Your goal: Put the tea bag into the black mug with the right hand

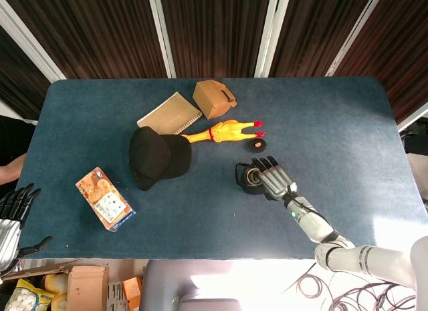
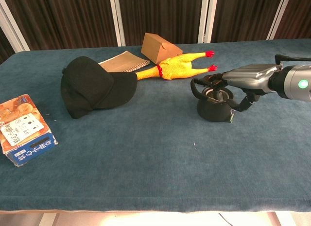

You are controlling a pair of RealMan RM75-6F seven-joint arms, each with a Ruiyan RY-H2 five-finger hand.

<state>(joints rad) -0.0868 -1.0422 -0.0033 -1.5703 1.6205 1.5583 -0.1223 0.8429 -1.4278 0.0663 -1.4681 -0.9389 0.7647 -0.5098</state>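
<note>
At the near left edge of the head view the left hand [image 1: 13,217] is idling off the bench [image 1: 348,130], fingers spread and holding nothing. Right of centre, the right hand [image 2: 245,80] is reaching over the black mug [image 2: 212,105], its fingers arching across the rim with the thumb dropping down the mug's right side; whether it is pinching anything, I cannot tell. The tea bag [image 2: 217,93] is lying pale inside the mug, mostly hidden. Done well, this step probably means pressing the bag gently below the rim without nudging the mug, then lifting the fingers straight up so nothing drags out. Farther back are lying a small black roll [image 1: 257,145], a rubber chicken [image 1: 224,132] and a cardboard box [image 1: 212,98].
</note>
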